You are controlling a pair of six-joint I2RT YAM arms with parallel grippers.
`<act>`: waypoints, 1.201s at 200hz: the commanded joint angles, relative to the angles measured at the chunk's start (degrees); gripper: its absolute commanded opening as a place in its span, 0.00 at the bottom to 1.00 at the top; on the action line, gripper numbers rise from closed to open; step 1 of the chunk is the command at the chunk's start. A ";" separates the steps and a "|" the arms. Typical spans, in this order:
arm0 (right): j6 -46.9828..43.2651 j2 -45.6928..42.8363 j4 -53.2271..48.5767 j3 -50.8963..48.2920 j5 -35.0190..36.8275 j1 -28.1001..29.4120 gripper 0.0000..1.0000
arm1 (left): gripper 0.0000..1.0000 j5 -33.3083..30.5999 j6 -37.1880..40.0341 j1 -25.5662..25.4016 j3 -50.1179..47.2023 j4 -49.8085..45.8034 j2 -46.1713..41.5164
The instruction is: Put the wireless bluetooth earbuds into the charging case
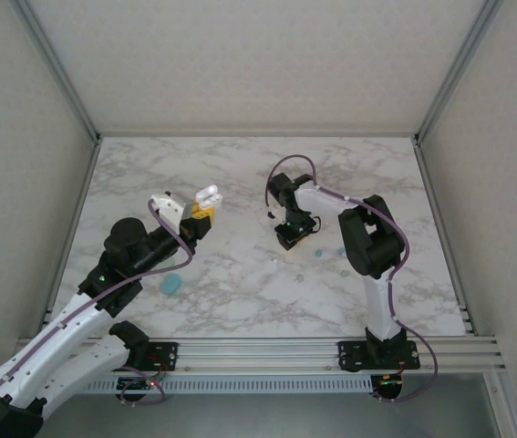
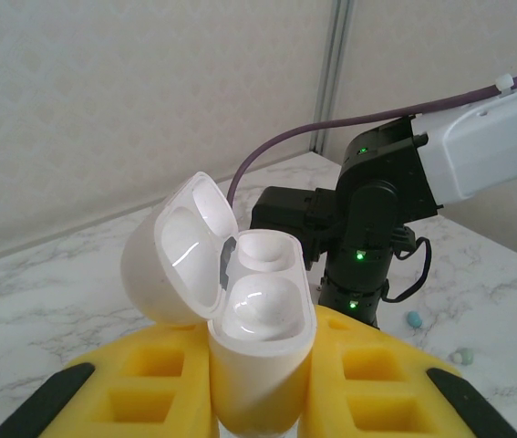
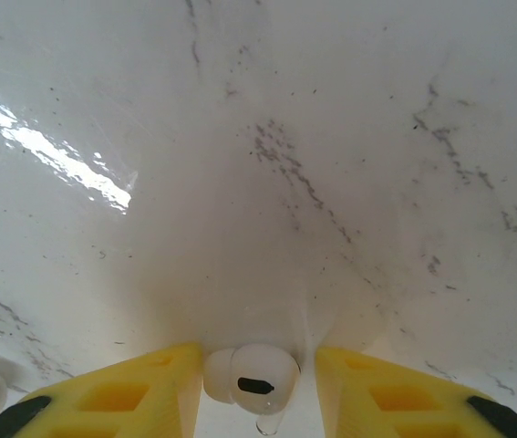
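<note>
The left gripper (image 1: pixel 200 212) had its jaws clamped on the white charging case (image 2: pixel 258 310) and held it upright above the tabletop (image 1: pixel 240 301), apart from the right gripper (image 3: pixel 258 367). The lid (image 2: pixel 190 246) of the case stood hinged open, exposing two empty wells.

The right gripper pointed down at the tabletop. Its jaws stood apart, one on each side of a white earbud (image 3: pixel 251 376) that lay between them. A narrow gap showed between that earbud and one finger.

A light blue earbud (image 2: pixel 414 318) and a pale green earbud (image 2: pixel 463 353) lay on the tabletop near the right gripper. A light blue rounded case (image 1: pixel 170 285) lay well apart from the right gripper, beside the left arm.
</note>
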 commanded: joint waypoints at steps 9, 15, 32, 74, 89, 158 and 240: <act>0.82 2.33 2.02 2.22 1.40 0.67 0.40 | 0.21 0.55 -0.39 -0.36 1.14 1.73 -0.01; 0.85 2.45 1.74 2.44 1.48 0.68 0.39 | 0.21 0.51 -0.39 -0.35 1.11 1.70 -0.01; 0.91 2.38 1.84 2.47 1.27 0.76 0.38 | 0.21 0.46 -0.39 -0.35 1.03 1.64 -0.16; 1.59 2.08 1.41 2.13 0.93 0.77 0.32 | 0.21 0.20 -0.48 -0.35 0.78 1.64 -0.35; 2.19 0.79 1.45 1.55 0.74 0.76 0.27 | 0.21 0.29 -0.44 -0.35 0.89 1.64 -0.27; 10.48 -13.93 5.19 -3.33 0.11 0.59 0.26 | 0.21 1.55 -1.92 -0.35 1.02 3.76 2.78; 25.59 -45.20 23.47 -11.06 -8.50 0.90 0.26 | 0.19 7.47 -5.37 -2.68 4.30 15.70 16.26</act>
